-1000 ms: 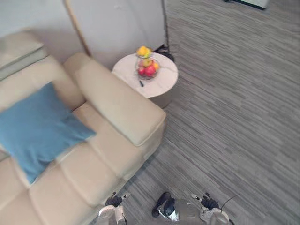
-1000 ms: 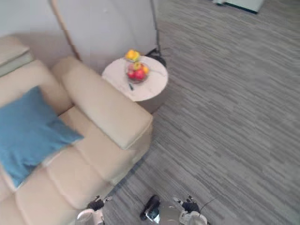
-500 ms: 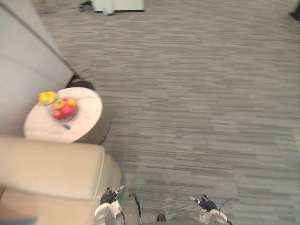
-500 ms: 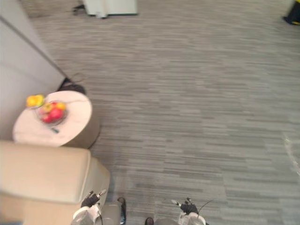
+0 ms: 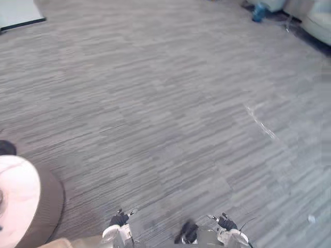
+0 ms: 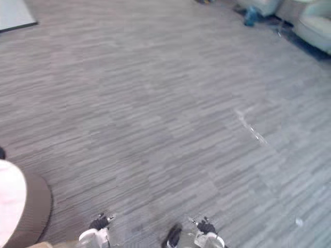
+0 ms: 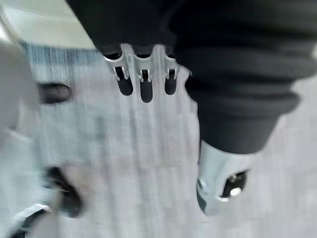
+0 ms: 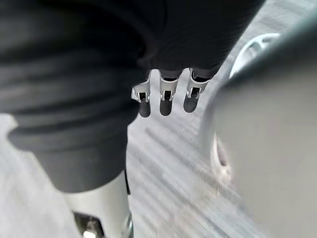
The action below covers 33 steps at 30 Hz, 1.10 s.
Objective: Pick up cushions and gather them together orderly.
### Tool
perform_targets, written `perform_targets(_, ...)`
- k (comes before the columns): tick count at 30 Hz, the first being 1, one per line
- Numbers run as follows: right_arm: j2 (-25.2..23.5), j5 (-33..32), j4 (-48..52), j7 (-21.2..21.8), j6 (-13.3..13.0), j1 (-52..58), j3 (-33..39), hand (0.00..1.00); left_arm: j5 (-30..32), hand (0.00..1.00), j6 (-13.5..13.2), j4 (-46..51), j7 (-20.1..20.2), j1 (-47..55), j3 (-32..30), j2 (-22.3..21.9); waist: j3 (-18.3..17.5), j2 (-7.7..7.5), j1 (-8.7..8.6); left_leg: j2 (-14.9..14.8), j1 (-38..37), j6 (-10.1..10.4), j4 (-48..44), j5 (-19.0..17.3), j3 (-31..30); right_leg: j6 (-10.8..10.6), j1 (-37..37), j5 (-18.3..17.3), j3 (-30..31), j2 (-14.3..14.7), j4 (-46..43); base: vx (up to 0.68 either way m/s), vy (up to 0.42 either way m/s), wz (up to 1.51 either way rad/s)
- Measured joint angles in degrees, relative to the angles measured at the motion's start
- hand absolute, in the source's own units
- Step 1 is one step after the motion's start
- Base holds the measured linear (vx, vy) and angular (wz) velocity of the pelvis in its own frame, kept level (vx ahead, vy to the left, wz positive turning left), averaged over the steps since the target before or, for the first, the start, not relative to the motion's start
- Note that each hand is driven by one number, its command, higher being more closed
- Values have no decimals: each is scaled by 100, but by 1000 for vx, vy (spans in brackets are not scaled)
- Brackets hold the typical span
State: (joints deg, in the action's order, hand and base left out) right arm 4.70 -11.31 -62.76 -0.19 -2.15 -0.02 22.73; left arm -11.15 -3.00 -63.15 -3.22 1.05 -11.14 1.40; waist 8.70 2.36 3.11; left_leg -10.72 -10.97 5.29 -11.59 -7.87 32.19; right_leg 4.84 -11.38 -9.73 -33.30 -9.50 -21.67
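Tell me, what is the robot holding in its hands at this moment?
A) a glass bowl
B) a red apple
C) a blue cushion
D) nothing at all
D: in the wrist views the left hand and the right hand both have straight fingers with nothing in them, and past them lies the grey striped carpet.

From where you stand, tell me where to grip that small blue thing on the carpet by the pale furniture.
The small blue thing is too far to show its shape. Come from the open grey carpet side, since the pale furniture stands behind it; probably close the fingers of the right hand over its top edge. Both it and the left hand are open.
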Motion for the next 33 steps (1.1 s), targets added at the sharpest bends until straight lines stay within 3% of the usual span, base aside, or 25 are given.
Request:
perform_targets(1,30,1,-13,-2,1,27,72,0,14,0,-2,23,2,-4,-29,-27,38,39,0,-96,40,4,-282,3,-1,5,82,-31,52,48,40,281,-181,-54)
perform_targets(2,32,0,-15,-8,3,147,158,0,43,0,-2,32,5,-11,-45,-19,58,63,-18,-335,223,123,-1121,86,-90,1,299,-107,103,125,136,240,-175,-27)
perform_targets(3,-17,-3,29,-8,22,286,118,0,61,0,-7,114,16,-5,-131,-21,96,12,-32,-678,629,68,-2415,387,-497,-8,598,-203,160,210,261,216,-171,-28)
perform_targets(5,-13,-91,106,-46,18,365,-52,0,79,0,-14,310,12,58,-270,-63,140,38,32,-871,1412,-190,-4199,23,-1077,59,994,-443,497,363,308,165,-100,-69)
perform_targets(6,-22,-112,106,-47,23,358,-92,0,82,0,-18,334,11,67,-262,-60,141,34,42,-823,1564,-136,-4317,-58,-1172,80,1050,-496,560,372,310,169,-34,-96)
perform_targets(8,-89,-118,114,-48,50,237,-204,0,87,0,-85,532,14,77,-192,-69,153,6,77,-543,2205,-142,-4055,-353,-1428,70,1181,-541,923,472,425,159,25,-95)
perform_targets(9,-153,-112,129,-64,48,213,-207,0,87,0,-115,655,7,76,-124,-74,160,-9,159,-291,2486,-136,-3179,-419,-1557,41,1194,-551,1211,518,494,179,70,-117)
perform_targets(12,-195,-115,311,-105,48,269,-249,0,79,0,-124,725,-29,108,-165,-157,151,-4,330,149,2519,-89,-1027,-248,-2075,-139,1278,-653,1893,678,580,229,130,-135)
perform_targets(13,-192,-109,326,-105,48,272,-264,0,82,0,-123,747,-35,135,-169,-165,121,7,338,182,2527,-75,-788,-141,-2197,-160,1288,-665,2021,723,596,338,202,-149)
perform_targets(14,-211,-102,324,-117,53,270,-265,0,90,0,-118,762,-34,179,-197,-151,24,-46,374,265,2458,-133,-758,241,-2342,-276,1290,-728,2316,737,611,515,263,-113)
perform_targets(15,-321,-101,339,-119,57,309,-272,0,118,0,-92,760,-26,211,-198,-34,-135,-258,340,389,2431,-259,-825,65,-2217,-399,1273,-800,2533,610,653,468,211,-99)
perform_targets(16,-368,-101,351,-118,55,363,-270,0,135,0,-70,757,-26,208,-200,18,-201,-373,332,436,2392,-257,-840,-68,-2107,-486,1246,-841,2606,516,564,607,202,-87)
perform_targets(17,-428,-100,345,-115,54,450,-270,0,157,0,-38,736,-30,165,-222,68,-231,-531,378,496,2153,-211,-826,-336,-1771,-737,1060,-917,2809,368,-59,410,112,-89)
perform_targets(18,-453,-89,347,-113,54,439,-267,0,157,0,-32,732,-37,167,-219,70,-236,-546,433,496,1991,-243,-822,-404,-1571,-899,801,-904,2908,269,-712,462,155,-125)
perform_targets(19,-463,-60,380,-81,59,392,-261,0,156,0,-3,724,-34,174,-181,68,-206,-510,453,502,1661,-246,-811,-520,-1305,-1509,248,-660,2980,81,-1987,403,181,-101)
perform_targets(20,-392,-35,457,-75,50,356,-250,0,156,0,31,662,-35,187,-78,69,-137,-413,324,522,1230,-269,-737,-622,-1161,-1839,-98,-423,2830,-163,-3039,473,195,-71)
perform_targets(22,-311,3,552,-57,43,382,-226,0,156,0,63,639,-28,122,80,12,-105,-263,187,498,466,-278,-308,-629,-959,-1331,-399,-353,2020,-535,-3597,465,115,-32)
perform_targets(23,-299,2,527,-46,45,361,-208,0,156,0,64,632,-26,115,114,10,-102,-253,186,487,346,-276,-184,-629,-918,-1199,-461,-414,1835,-574,-3547,449,36,-33)
perform_targets(24,-271,2,460,-39,42,263,-156,0,155,0,70,613,-21,99,193,12,-86,-201,154,420,53,-260,135,-619,-855,-904,-610,-547,1296,-595,-3112,443,-23,-23)
perform_targets(26,-230,3,317,-31,41,154,-137,0,155,0,69,520,-19,37,304,33,-58,-190,32,323,-131,-242,336,-607,-861,-668,-876,-503,815,-483,-2128,439,-102,-10)
perform_targets(28,-196,-5,278,-28,44,146,-33,0,164,0,78,401,0,19,389,113,-20,-289,-95,415,-320,-239,379,-610,-1030,-635,-1022,192,1153,-226,-548,432,-200,0)
perform_targets(29,-66,-22,195,-4,43,174,38,0,205,0,85,314,-3,-34,417,109,84,-224,-103,416,-535,-221,378,-622,-1208,-163,-912,610,1318,-66,-443,645,-297,-51)
perform_targets(30,133,2,41,-9,46,65,200,0,240,0,88,222,7,-20,421,-6,72,100,-47,178,-438,-9,-91,-490,-1484,-141,-865,314,1413,194,-486,641,-289,-63)
perform_targets(31,166,2,40,-11,54,43,243,0,248,0,88,214,-4,-21,411,-22,83,135,-50,120,-337,74,-375,-442,-1581,-130,-848,226,1437,234,-505,620,-265,-65)
perform_targets(33,171,-1,65,-43,75,114,313,0,298,0,101,266,11,-69,348,-83,168,237,-123,-192,450,365,-2335,246,-2079,-103,-430,-57,1450,400,-358,449,-184,-11)
